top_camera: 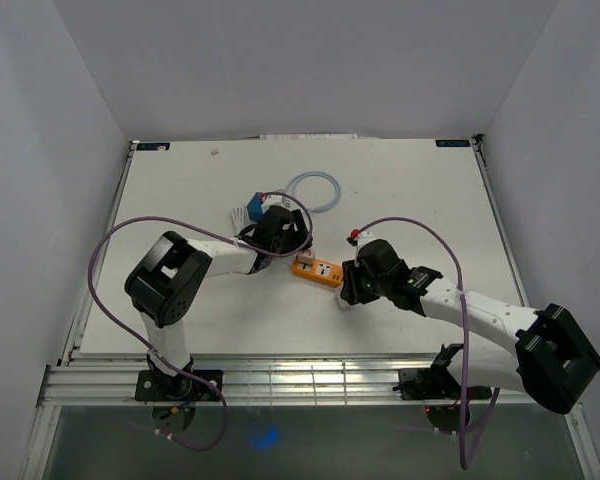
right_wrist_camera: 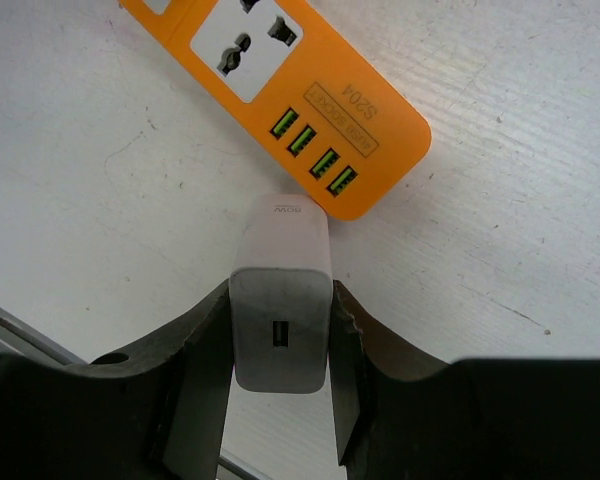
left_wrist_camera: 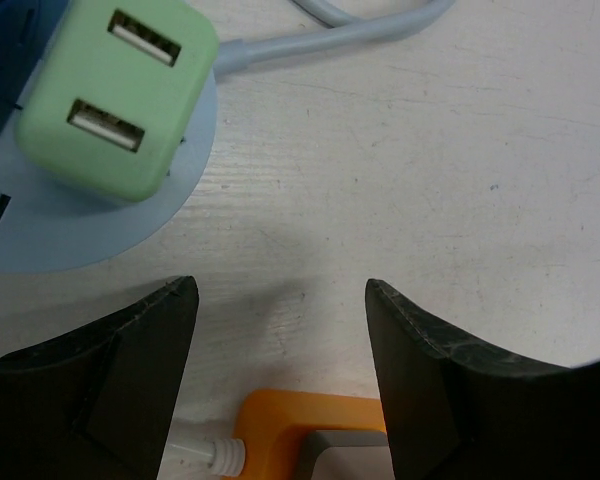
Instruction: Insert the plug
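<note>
Plug not in yet: right hand (right_wrist_camera: 280, 320) clamps the white charger (right_wrist_camera: 288, 240) just beside the USB end of the orange power strip (right_wrist_camera: 280, 90) on the counter (right_wrist_camera: 500, 200), left hand (left_wrist_camera: 280, 300) open over its cord end, insertion left to do

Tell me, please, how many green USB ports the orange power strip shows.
4 green USB ports in one row on the orange power strip, at its end nearest the white charger; its cropped far end may hide more.

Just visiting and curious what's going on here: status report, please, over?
Left tool open, empty, by orange power strip. Right tool shut on white charger, at strip's end, not plugged in. Pale adapter blocking socket at strip's cord end.
</note>
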Tool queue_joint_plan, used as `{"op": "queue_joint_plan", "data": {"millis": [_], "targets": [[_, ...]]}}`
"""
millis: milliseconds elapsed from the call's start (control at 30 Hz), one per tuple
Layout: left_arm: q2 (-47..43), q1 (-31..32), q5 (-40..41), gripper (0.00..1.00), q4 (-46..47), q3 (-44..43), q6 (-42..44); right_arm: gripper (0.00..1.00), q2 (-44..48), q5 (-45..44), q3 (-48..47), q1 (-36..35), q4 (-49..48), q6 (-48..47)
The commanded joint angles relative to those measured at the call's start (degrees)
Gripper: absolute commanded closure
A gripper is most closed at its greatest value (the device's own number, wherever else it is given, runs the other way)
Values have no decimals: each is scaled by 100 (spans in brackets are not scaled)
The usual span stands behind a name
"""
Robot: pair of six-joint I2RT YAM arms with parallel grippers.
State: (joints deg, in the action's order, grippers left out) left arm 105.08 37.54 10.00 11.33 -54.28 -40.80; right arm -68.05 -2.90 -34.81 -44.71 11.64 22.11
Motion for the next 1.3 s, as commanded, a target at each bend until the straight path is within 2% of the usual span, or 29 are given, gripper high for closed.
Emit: {"op": "queue_joint_plan", "data": {"millis": [0, 200, 433, 633, 833, 1067, 1267], "targets": [[-241, -27, 160, 21, -386, 399, -77, 92, -50, -211, -105, 111, -382, -5], [-602, 60, 213, 23, -246, 1261, -560, 92, -234, -62, -351, 401, -312, -233], [-1549, 526, 617, 23, -298, 2193, -1395, 92, -481, 43, -755, 472, 48, -277], [-1938, 816, 749, 23, -772, 2071, -1765, 92, -428, 219, -808, 463, 75, -286], [-1851, 957, 608, 23, -1106, 1746, -2055, 92, -385, 114, -1238, 472, 549, -558], [-1534, 966, 688, 19, -1731, 1280, -2257, 92, -472, 447, -2370, 472, 1366, -717], [-1315, 957, 424, 18, -1555, 1236, -2345, 92, -1078, 483, -3101, 393, 2034, -664]]}}
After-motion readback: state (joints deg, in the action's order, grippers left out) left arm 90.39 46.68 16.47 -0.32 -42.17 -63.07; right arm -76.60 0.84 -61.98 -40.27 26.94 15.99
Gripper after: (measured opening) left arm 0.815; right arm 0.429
